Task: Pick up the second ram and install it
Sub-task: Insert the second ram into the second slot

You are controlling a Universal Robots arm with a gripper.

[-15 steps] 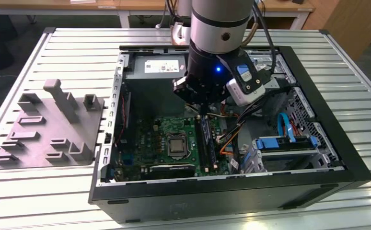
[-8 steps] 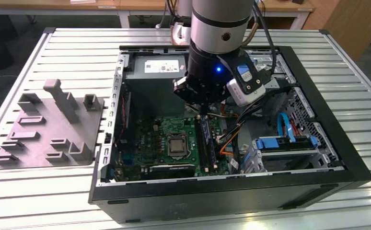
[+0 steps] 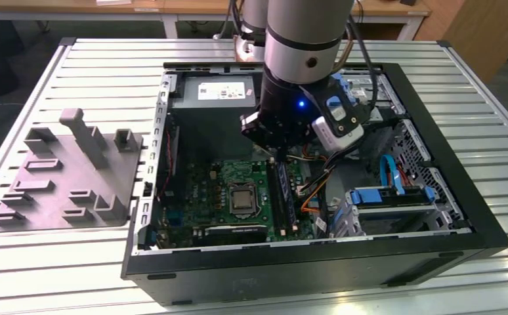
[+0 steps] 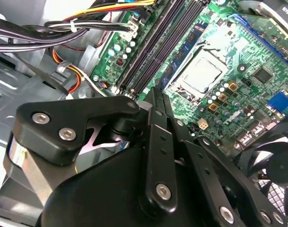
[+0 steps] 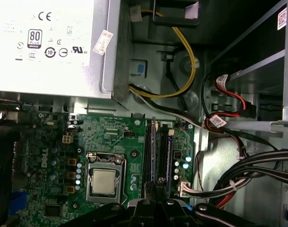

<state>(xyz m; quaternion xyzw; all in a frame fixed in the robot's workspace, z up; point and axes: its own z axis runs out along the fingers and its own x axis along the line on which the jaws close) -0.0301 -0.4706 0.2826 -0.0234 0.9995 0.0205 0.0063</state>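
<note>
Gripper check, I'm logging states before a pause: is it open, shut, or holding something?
Gripper: shut, fingertips down at the ram slots; cannot tell whether it holds anything.

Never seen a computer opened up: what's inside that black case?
A green motherboard with a silver processor, a grey power supply and cables. In the exterior view the arm hides part of the middle.
</note>
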